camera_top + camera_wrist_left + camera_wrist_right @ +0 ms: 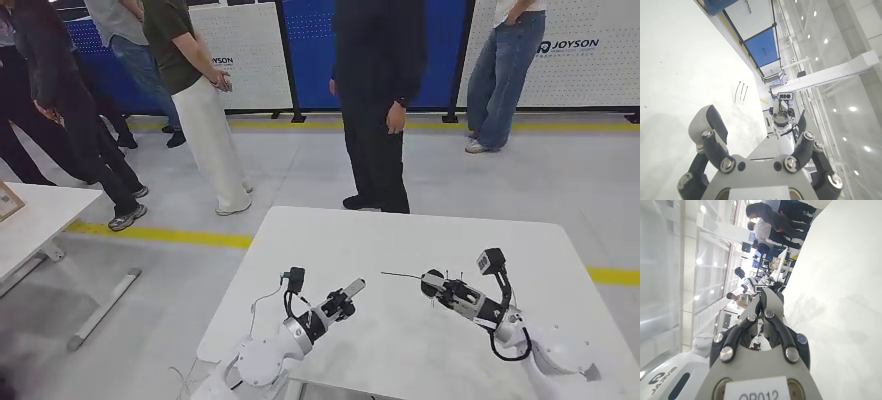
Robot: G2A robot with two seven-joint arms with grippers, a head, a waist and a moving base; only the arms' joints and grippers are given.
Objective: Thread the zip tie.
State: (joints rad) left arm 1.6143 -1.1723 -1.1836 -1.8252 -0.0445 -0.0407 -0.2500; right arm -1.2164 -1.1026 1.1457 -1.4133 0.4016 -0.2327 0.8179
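Note:
A thin black zip tie (400, 275) sticks out sideways over the white table (400, 240) from my right gripper (432, 283), which is shut on one end of it. In the right wrist view the right gripper (762, 297) has its fingers pressed together, and the tie itself is hard to make out there. My left gripper (350, 293) stands a short way from the tie's free tip, facing it. In its own view the left gripper (759, 117) is open with nothing between its fingers. The right gripper (780, 110) appears farther off in that view.
Three spare black zip ties (741, 92) lie side by side on the table well short of its far edge. Several people stand on the floor beyond the table. A second white table (40, 215) stands at the left.

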